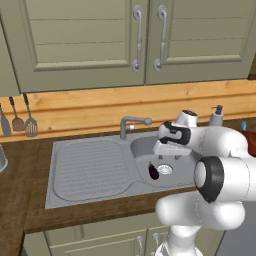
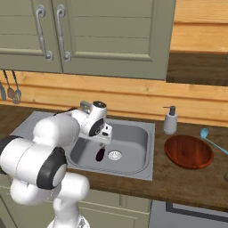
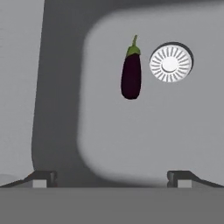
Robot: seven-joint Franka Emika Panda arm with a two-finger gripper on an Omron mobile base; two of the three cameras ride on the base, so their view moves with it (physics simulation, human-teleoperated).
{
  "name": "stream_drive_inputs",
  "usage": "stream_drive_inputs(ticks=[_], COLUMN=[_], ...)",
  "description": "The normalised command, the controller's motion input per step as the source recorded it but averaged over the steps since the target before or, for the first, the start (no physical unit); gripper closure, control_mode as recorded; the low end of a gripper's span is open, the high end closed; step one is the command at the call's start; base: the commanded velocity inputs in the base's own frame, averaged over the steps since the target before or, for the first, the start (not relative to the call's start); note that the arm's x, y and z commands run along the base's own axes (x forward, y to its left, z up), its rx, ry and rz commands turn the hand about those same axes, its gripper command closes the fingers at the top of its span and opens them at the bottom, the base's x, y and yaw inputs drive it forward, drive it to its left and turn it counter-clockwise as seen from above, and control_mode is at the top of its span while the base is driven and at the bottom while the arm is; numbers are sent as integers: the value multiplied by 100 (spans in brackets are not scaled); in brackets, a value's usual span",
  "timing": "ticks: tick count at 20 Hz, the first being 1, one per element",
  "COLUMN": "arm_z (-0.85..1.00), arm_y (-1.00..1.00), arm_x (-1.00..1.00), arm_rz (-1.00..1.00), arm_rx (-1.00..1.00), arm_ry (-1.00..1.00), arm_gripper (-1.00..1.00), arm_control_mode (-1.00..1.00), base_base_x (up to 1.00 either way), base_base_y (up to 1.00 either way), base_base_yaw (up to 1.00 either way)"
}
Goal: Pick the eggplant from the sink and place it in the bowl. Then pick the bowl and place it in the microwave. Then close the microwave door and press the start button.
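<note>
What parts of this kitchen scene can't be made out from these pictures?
- Left base view: the robot's white arm hides the right part of the grey steel sink.
- Right base view: the blue utensil beside the reddish-brown wooden bowl is cut off by the edge.
- Left base view: the leftmost hanging utensil is cut off by the edge.

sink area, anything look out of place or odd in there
Only the eggplant: it lies loose on the floor of the sink basin beside the drain, an unusual spot for food. Nothing looks spilled, tipped or damaged. The bowl sits upright on the counter.
</note>
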Motion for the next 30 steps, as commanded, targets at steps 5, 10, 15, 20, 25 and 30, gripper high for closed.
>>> stream_drive_inputs(ticks=[5, 10, 15, 20, 25, 30], arm_z=[-32, -41, -27, -31, -30, -29], arm_y=[-8, -13, -5, 0, 0, 0], arm_x=[14, 29, 29, 27, 22, 26], arm_rz=[0, 0, 1, 1, 0, 0], arm_rx=[1, 0, 0, 0, 0, 0], arm_ry=[0, 0, 0, 0, 0, 0], arm_gripper=[-100, -100, -100, -100, -100, -100], arm_control_mode=[-100, -100, -100, -100, -100, -100], base_base_x=[0, 0, 0, 0, 0, 0], base_base_y=[0, 0, 0, 0, 0, 0], base_base_yaw=[0, 0, 0, 0, 0, 0])
